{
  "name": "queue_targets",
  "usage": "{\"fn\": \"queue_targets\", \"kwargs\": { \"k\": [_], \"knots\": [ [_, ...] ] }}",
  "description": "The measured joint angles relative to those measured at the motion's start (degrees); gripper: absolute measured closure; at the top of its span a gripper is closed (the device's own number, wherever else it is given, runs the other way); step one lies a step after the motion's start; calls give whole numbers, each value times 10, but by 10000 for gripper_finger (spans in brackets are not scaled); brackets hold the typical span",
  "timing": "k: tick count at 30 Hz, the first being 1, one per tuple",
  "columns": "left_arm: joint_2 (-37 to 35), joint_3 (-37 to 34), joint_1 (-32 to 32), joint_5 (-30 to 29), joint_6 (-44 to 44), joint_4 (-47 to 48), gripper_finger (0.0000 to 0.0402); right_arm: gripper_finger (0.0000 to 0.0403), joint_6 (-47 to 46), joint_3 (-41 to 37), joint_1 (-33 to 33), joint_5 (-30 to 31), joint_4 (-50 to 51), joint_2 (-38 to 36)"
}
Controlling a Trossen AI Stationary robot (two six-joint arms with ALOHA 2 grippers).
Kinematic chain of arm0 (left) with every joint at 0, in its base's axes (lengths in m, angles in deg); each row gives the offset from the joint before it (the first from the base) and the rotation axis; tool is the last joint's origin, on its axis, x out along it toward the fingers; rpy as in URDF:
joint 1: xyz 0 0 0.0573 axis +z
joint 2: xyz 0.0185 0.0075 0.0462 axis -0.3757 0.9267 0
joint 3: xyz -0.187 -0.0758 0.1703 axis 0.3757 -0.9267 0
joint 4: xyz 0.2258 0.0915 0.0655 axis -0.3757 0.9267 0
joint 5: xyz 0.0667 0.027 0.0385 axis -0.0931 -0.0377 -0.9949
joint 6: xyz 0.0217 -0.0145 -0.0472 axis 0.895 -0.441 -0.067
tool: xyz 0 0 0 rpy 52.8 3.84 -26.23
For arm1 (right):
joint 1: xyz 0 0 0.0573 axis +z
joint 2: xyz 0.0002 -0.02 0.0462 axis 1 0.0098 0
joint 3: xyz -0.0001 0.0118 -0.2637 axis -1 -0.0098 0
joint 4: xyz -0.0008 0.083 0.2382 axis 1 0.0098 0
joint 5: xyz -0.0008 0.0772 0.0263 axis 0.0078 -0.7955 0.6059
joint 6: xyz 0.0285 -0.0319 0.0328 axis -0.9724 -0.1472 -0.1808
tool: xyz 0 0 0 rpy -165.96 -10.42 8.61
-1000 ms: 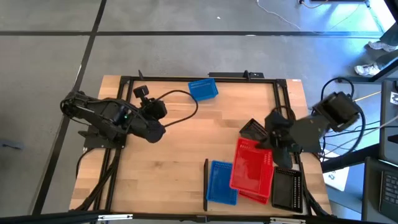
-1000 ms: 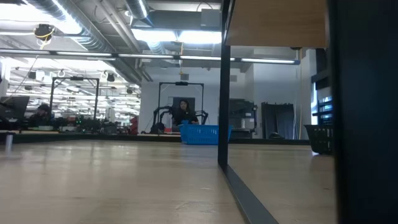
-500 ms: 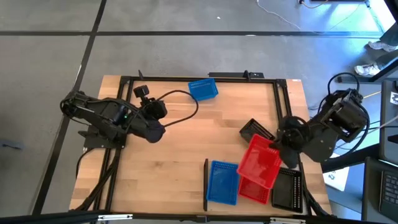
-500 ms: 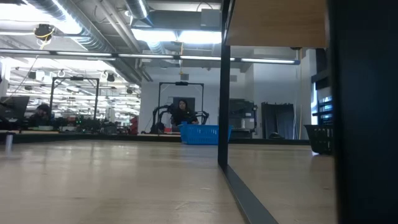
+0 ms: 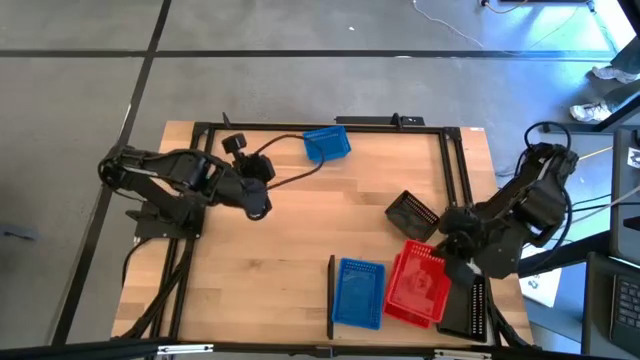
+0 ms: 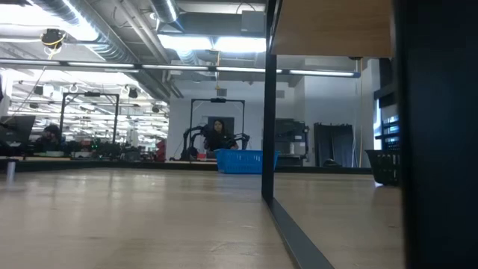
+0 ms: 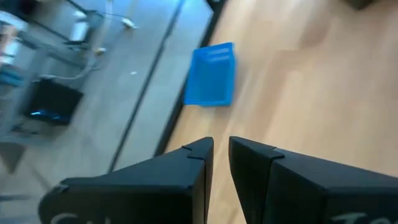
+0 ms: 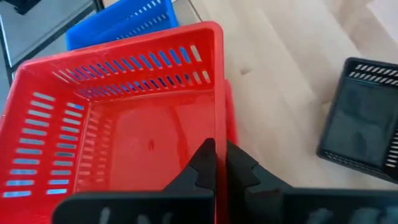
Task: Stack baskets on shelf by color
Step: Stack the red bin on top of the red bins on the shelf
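**Right gripper pinching a red basket wall at the near right corner**

We see wide bare table (image 5: 300,250) through the middle, framed by black rails (image 5: 452,170). Things crowd only the near right corner, beside a thin black bar (image 5: 331,297).

Our right gripper (image 8: 215,163) sits there, its fingers pinched tight on the rim wall of the top red basket (image 5: 418,282), which hangs above another red one. A blue basket (image 5: 358,294) lies just beside them, against the bar. One black basket (image 5: 411,213) lies near, farther into the table; another (image 5: 470,308) lies at the table's right edge.

Our left gripper (image 5: 258,207) hovers over bare wood at the left, holding nothing, its fingers a narrow slit apart. A second blue basket (image 5: 326,143) sits well apart, at the far rail.

We can read no writing or labels.
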Motion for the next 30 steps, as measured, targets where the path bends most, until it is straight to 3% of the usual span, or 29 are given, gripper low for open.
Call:
{"fn": "queue_targets", "kwargs": {
  "k": [7, 15, 30],
  "knots": [
    [0, 0, 23, 122, 57, -73, 358, 403, 0, -34, 0, -28, -55, 0],
    [-29, -2, 45, 316, 111, -172, 359, 403, -1, -62, 0, -44, -75, 0],
    [-45, 0, 52, 333, 114, -196, 364, 393, -9, -91, -1, -29, -69, 1]
  ]
}}
